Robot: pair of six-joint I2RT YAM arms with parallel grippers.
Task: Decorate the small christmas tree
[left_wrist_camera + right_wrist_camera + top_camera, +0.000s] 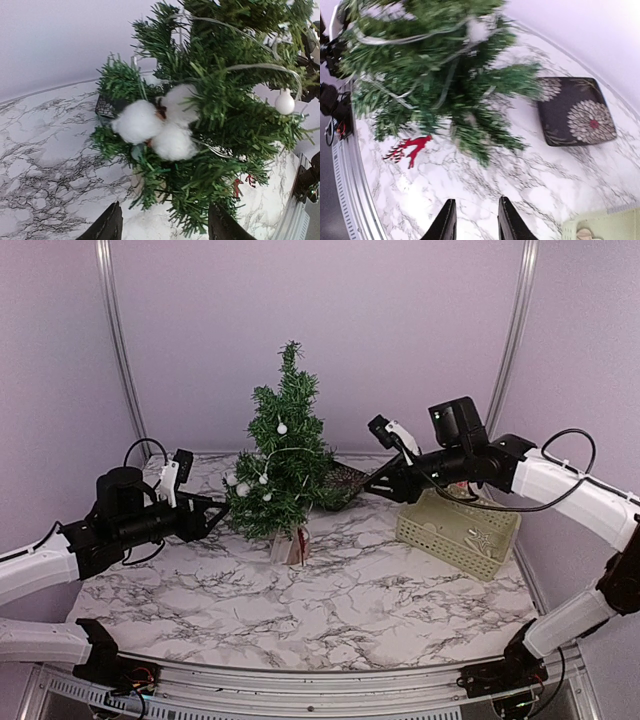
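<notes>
The small christmas tree [287, 445] stands at the back middle of the marble table on a light-wood base [288, 546]. It carries white baubles [282, 427], a silver ribbon and a white cotton-ball cluster [159, 124]. My left gripper [216, 512] is open and empty at the tree's lower left. In the left wrist view the gripper [165, 227] has low branches [220, 170] just ahead of its fingers. My right gripper [368, 483] is open and empty at the tree's right. In the right wrist view the gripper [474, 221] hangs over bare marble.
A pale green basket [458, 525] sits at the right, its corner also in the right wrist view [600, 227]. A dark square flower-patterned plate [575, 110] lies behind the tree's right side. A red antler-shaped ornament [410, 147] is by the tree's base.
</notes>
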